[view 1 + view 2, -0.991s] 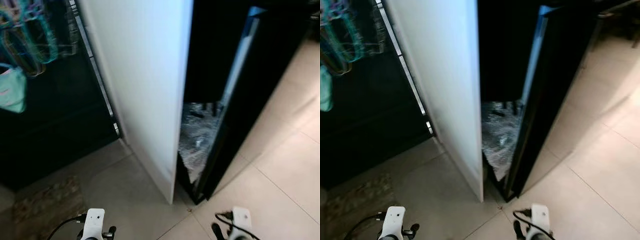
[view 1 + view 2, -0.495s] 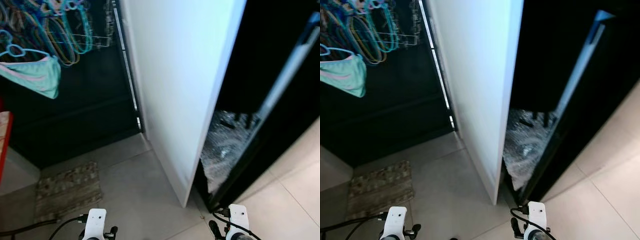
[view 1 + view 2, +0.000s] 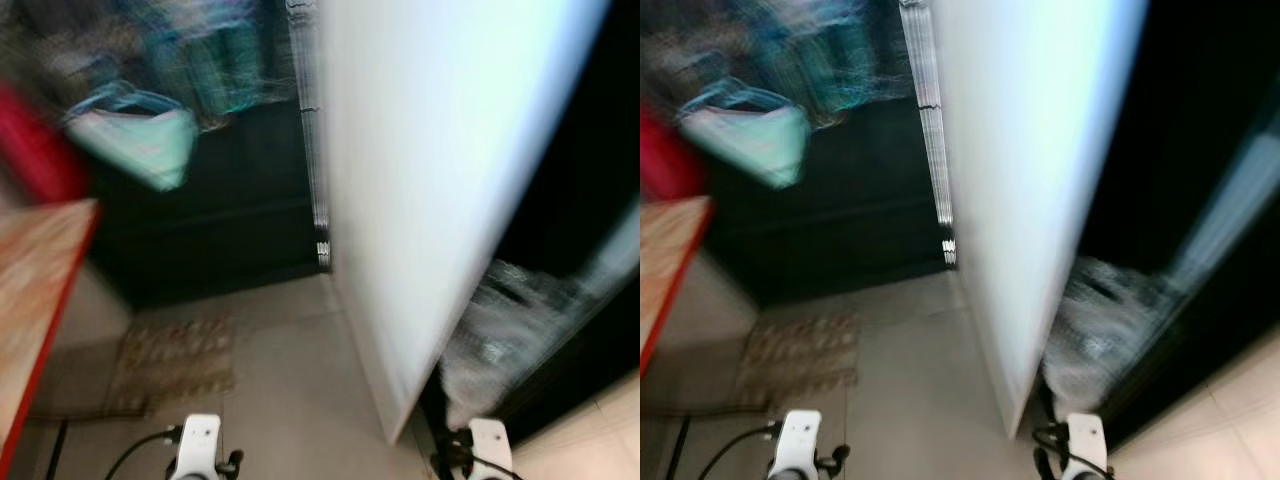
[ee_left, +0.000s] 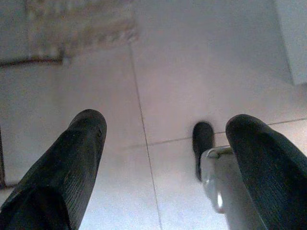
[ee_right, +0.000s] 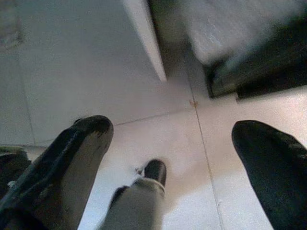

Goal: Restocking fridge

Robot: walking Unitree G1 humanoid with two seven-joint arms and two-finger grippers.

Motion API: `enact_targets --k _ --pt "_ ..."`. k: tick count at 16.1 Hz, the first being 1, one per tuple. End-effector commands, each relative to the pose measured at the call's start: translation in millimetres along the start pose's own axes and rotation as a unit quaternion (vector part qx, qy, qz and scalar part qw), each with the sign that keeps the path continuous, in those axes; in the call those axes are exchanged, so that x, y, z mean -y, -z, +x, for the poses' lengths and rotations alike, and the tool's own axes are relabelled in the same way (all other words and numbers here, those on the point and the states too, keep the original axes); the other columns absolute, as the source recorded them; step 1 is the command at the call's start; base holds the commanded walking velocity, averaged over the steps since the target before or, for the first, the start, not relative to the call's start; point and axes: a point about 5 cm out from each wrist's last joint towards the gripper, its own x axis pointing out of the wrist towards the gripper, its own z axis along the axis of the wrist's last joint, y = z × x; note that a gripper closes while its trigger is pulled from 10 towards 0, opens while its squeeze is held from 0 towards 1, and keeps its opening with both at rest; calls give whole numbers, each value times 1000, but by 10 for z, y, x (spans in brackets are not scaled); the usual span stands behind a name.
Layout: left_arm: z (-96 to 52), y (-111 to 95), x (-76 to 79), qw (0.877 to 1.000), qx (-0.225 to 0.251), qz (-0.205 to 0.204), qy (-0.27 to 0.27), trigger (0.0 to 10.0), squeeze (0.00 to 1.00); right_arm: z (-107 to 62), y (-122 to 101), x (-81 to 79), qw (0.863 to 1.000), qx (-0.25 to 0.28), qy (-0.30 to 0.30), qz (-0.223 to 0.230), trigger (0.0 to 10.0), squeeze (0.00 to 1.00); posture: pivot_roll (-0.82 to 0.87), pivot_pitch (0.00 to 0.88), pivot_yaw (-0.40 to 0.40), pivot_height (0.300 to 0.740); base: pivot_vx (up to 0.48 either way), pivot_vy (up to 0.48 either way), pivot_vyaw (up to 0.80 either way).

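Left eye view, badly smeared by motion, shows the fridge's white door [image 3: 440,190] standing ajar, running from twelve o'clock down to about five o'clock, with the dark interior [image 3: 585,200] opening at two o'clock. Low in that gap, at about four o'clock, sits something crinkled and silvery [image 3: 500,345], perhaps plastic wrap; blur hides what it is. At ten o'clock a pale green cloth [image 3: 140,140] hangs against a dark surface, a red-edged wooden top [image 3: 40,300] lies at nine o'clock, and a small mat [image 3: 175,355] rests on the tiled floor [image 3: 290,400] at seven o'clock.

Both arms hang low over the tiles. The left gripper [image 4: 163,158] has its fingers spread wide and carries nothing; the right gripper [image 5: 177,158], just beside the door's bottom corner, is likewise wide apart and empty.

Nothing to stock is in hand, so this looks like approach. Done well, it means turning left towards the red-edged top, keeping clear of the door's edge, and letting the view settle before reaching.
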Motion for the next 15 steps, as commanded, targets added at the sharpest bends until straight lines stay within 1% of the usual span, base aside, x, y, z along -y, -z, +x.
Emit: enact_targets --k 1,6,15 --pt "-30 120 -33 1000 -23 0 -5 10000 0 7 56 -77 1000 -9 -12 -1 10000 0 70 122 2 729 0 0 800" --pt "-34 135 0 1000 -24 3 0 10000 0 4 69 -75 1000 -11 -16 -5 10000 0 65 109 2 729 0 0 800" --pt "-31 107 63 1000 -12 12 9 10000 0 -6 122 -81 999 -23 -30 -21 10000 0 66 77 4 729 0 0 800"
